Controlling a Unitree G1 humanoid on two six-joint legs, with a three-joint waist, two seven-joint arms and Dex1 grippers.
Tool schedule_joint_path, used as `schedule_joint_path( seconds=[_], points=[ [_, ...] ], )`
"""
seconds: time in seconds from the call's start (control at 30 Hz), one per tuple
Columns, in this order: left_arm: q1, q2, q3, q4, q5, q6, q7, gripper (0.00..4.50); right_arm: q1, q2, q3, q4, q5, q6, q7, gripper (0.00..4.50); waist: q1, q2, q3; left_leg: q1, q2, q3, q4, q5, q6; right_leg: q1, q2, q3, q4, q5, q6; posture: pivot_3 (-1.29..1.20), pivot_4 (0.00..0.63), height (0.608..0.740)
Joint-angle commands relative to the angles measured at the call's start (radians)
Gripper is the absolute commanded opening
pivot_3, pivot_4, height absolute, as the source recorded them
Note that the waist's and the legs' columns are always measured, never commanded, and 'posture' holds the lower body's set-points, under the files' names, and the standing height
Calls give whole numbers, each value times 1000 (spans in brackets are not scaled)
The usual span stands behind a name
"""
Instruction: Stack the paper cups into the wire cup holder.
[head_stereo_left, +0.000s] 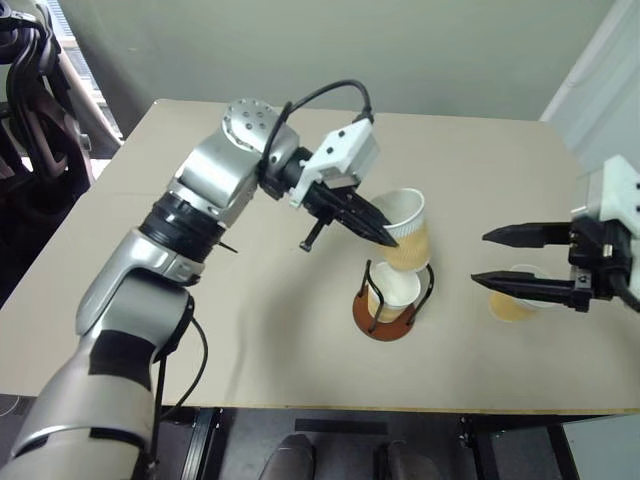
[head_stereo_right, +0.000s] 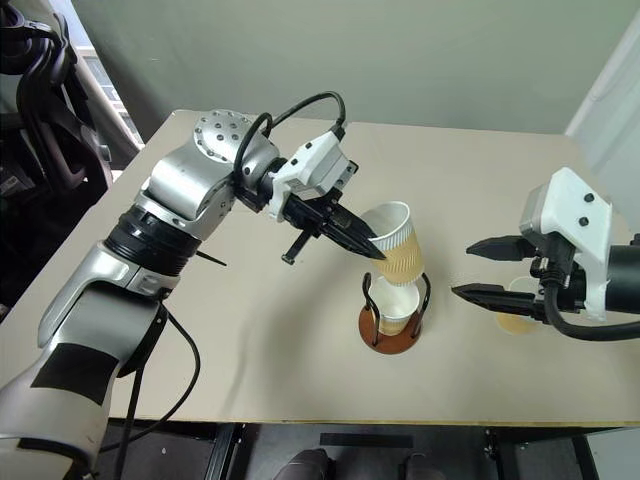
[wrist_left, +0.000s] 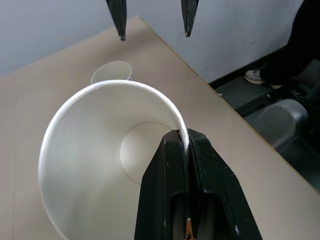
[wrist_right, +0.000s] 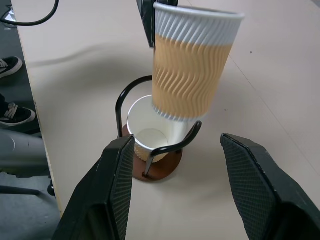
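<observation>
Closest to the camera, the robot's silver left arm (head_stereo_left: 150, 290) reaches in from the lower left across a beige table (head_stereo_left: 250, 330). Its left claw (head_stereo_left: 385, 235) has both black fingers pressed together on the rim of a paper cup (head_stereo_left: 408, 232), one finger inside the rim and one outside, as the left wrist view shows. That held cup is tan with a white band at the top, tilted, and hangs in the air right above the wire cup holder (head_stereo_left: 392, 300).

A round reddish-brown base with thin black wire loops makes up the holder, which stands near the middle of the table. A second paper cup (head_stereo_left: 395, 290) already sits upright inside it. The bottom of the held cup is just over the mouth of this seated cup; whether they touch cannot be told.

On the right, the right claw (head_stereo_left: 500, 258) hovers above the table with its two fingers well apart and nothing between them. A third paper cup (head_stereo_left: 512, 300) stands on the table below and behind those fingers, well apart from the holder.
</observation>
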Motion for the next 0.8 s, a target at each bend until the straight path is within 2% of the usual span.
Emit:
schedule_joint_path(
  seconds=[0.03, 0.8],
  points=[
    [-35, -3, -11, 1, -25, -33, -39, 15, 4, 3, -53, -28, 43, 1, -46, 2722, 0, 0, 0, 0, 0, 0, 0, 0, 0, 0, 0, 0, 0, 0, 0, 0, 150, 740],
    [-33, 35, -134, -13, -43, -96, -39, 15, 26, -19, -30, -29, 88, -36, -97, 2722, 1, 0, 0, 0, 0, 0, 1, 0, 0, 0, 0, 0, 0, 0, 1, 0, 150, 740]
  ],
)
